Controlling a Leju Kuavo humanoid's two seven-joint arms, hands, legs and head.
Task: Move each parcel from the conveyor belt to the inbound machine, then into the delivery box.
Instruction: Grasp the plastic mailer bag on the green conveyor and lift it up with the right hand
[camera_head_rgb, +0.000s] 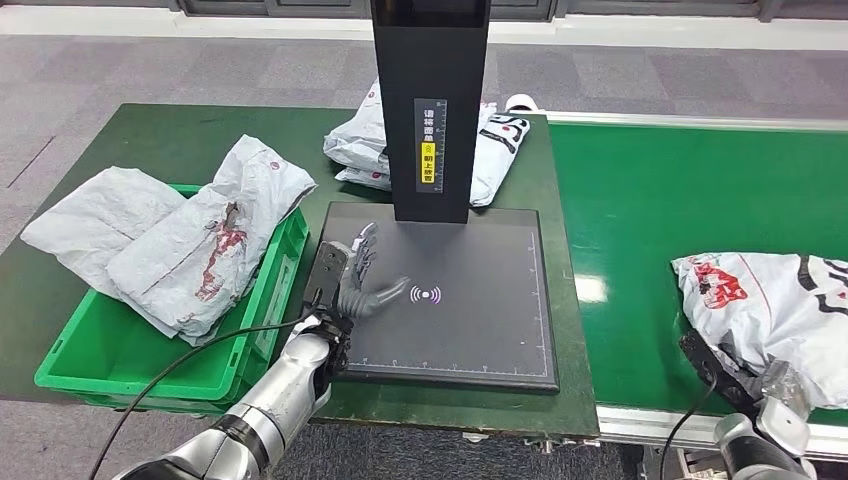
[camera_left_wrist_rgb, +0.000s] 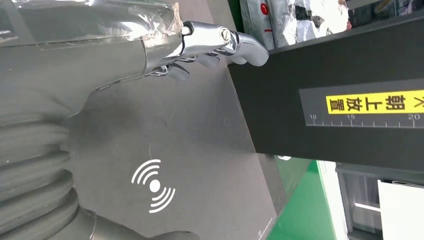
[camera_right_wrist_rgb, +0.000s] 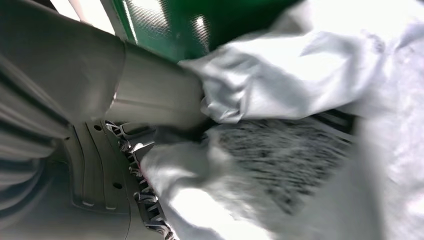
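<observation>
A white plastic parcel (camera_head_rgb: 775, 300) with red and black print lies on the green conveyor belt (camera_head_rgb: 660, 200) at the right. My right hand (camera_head_rgb: 770, 390) is at its near edge; in the right wrist view the thick thumb (camera_right_wrist_rgb: 155, 90) presses into a fold of the parcel (camera_right_wrist_rgb: 300, 75), with the darker fingers under the bag, gripping it. My left hand (camera_head_rgb: 352, 282) hovers over the left part of the inbound machine's black pad (camera_head_rgb: 480, 330), fingers (camera_left_wrist_rgb: 220, 42) spread and holding nothing. Two grey-white parcels (camera_head_rgb: 190, 245) lie in the green delivery box (camera_head_rgb: 100, 365).
The machine's black post (camera_head_rgb: 430, 100) rises from the pad's far edge, close to my left hand's fingertips. More white parcels (camera_head_rgb: 500, 140) lie behind the post. The green table edge runs in front of the box and pad.
</observation>
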